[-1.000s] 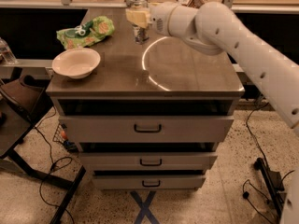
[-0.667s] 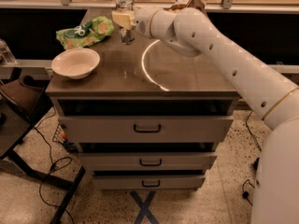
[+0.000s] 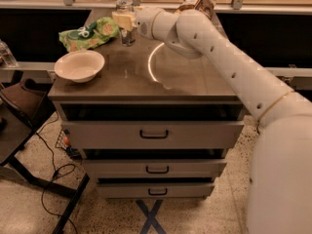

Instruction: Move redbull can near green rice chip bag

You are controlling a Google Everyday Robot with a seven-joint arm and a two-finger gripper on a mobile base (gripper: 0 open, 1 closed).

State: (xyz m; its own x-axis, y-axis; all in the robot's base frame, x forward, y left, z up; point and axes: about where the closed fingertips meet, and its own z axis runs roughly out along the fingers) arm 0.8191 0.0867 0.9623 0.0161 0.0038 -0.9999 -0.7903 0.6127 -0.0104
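The redbull can, slim and silver with a shiny round top, stands upright near the back of the cabinet top. My gripper is shut around its middle. The green rice chip bag, bright green and wrinkled with yellowish chip pictures, lies just left of the can at the back left. The can's base is at or just above the surface, close to the bag's right end. My white arm reaches in from the right across the back of the cabinet.
A white bowl sits at the front left of the cabinet top. A tan-and-brown chip bag lies behind my arm at the back. The cabinet has three drawers. A dark chair stands at the left.
My gripper has carried the can leftward along the back of the cabinet top, from near the middle to right beside the green bag.
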